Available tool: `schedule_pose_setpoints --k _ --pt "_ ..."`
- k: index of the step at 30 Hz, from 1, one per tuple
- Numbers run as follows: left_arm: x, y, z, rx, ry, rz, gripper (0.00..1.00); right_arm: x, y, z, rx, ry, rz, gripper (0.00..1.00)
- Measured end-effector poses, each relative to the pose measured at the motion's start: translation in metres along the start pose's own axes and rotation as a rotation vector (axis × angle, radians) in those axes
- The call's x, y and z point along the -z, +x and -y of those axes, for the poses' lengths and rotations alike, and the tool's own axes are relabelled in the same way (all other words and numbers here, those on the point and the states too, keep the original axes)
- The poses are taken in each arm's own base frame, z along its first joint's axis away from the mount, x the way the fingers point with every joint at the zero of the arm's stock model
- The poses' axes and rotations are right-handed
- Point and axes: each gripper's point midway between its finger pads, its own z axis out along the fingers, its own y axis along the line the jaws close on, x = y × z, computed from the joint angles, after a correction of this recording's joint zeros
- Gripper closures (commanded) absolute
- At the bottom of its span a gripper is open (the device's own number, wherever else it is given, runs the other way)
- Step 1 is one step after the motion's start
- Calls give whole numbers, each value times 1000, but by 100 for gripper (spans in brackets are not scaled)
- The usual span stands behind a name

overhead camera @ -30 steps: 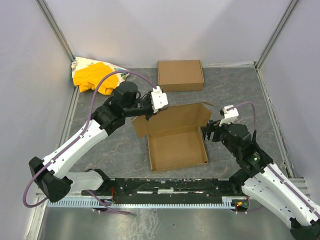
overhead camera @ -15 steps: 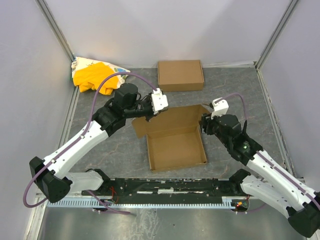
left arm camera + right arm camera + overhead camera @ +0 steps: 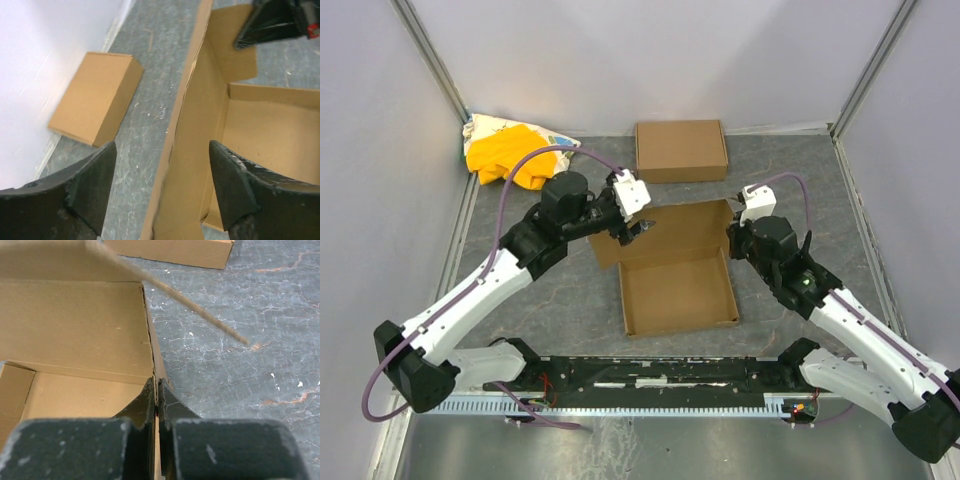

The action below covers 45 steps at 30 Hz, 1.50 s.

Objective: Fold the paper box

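1. The paper box (image 3: 675, 290) sits at the middle of the grey worktop (image 3: 550, 300), closer to the near edge. Its shallow tray is open and its lid flap stands raised along the far side.
2. The left gripper (image 3: 638, 228) hangs at the lid's far left corner with its jaws released. In the left wrist view the fingers (image 3: 90, 180) spread wide on either side of the lid's top edge, neither pad pressing the cardboard.
3. The right gripper (image 3: 732, 240) is at the box's far right corner, where the side wall meets the lid. In the right wrist view it (image 3: 156, 390) is clenched on the thin edge of the raised lid's right side flap, the two fingers pinched together with the cardboard between them.
4. A loose side flap of the lid crosses the top of the right wrist view, out of focus.
5. A second, closed flat cardboard box (image 3: 681, 150) lies against the far edge of the worktop, well apart from the paper box.
6. A yellow cloth bundle (image 3: 510, 155) is heaped in the far left corner.
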Motion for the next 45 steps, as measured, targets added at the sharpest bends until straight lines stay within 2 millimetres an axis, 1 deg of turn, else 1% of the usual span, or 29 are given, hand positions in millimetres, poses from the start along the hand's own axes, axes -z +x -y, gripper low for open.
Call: schedule_pose_setpoints --k 1,2,3,5,9,10,12,15,17,19,24,26,29,32,35,40,43,45 --pt "4 0 -5 16 -42 -1 10 0 0 1 -5 7 1 98" --pt "8 0 -9 25 -76 3 2 1 0 2 -7 14 2 98" --pt "14 0 -12 41 -116 10 0 2 -1 4 -11 20 4 98" --pt "29 -2 -20 71 -204 34 1 3 -3 5 -18 28 13 98" --pt "68 -9 -35 134 -388 106 0 7 -6 9 -28 38 37 98" --pt "80 -10 -40 155 -441 123 1 8 -4 9 -29 39 39 98" --pt "93 -9 -48 184 -521 134 3 8 0 10 -30 40 39 98" --pt "104 2 -55 257 -608 115 7 7 8 12 -28 42 28 98" --pt "106 12 -55 306 -639 92 9 6 13 12 -25 44 19 98" --pt "103 29 -51 365 -658 64 12 6 17 13 -25 45 14 98" --pt "100 75 -25 471 -649 14 19 8 19 13 -34 44 19 98" --pt "103 86 -16 505 -647 16 21 9 18 14 -38 46 24 98" --pt "111 88 -9 534 -648 53 22 10 18 14 -44 47 27 98" --pt "112 91 -5 543 -646 66 22 10 18 14 -52 46 27 98" --pt "103 96 -4 557 -637 51 23 10 19 13 -60 43 24 98" --pt "82 118 5 585 -600 -5 27 9 23 10 -70 31 4 98" --pt "72 127 11 600 -575 -32 34 8 27 8 -74 24 -10 98" --pt "67 128 12 610 -560 -33 42 7 28 7 -82 22 -17 98"
